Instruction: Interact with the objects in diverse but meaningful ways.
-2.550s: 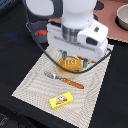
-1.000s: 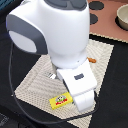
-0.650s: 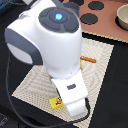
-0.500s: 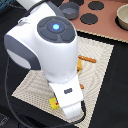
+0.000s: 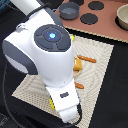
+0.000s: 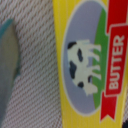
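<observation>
The yellow red-labelled box (image 6: 85,65) fills the wrist view, very close, showing a cow picture and the word BUTTER. In the exterior view only a yellow sliver of the box (image 5: 51,102) shows beside my gripper (image 5: 71,114), which is low over the front of the woven mat (image 5: 100,55). Its fingertips are hidden under the hand. A blurred grey-teal shape (image 6: 7,70) at the wrist view's edge may be one finger. An orange-yellow bread loaf (image 5: 78,65) peeks out behind the arm. A grey-blue pot (image 5: 70,9) stands at the back.
A brown toy stove board (image 5: 102,22) with dark round burners lies behind the mat. A beige bowl (image 5: 122,15) stands at the exterior view's far right. Orange-brown sticks (image 5: 86,59) lie on the mat. The arm's body hides much of the mat.
The arm has swung from the bread at the mat's middle to the front of the mat and lowered over the yellow box, now covering nearly all of it.
</observation>
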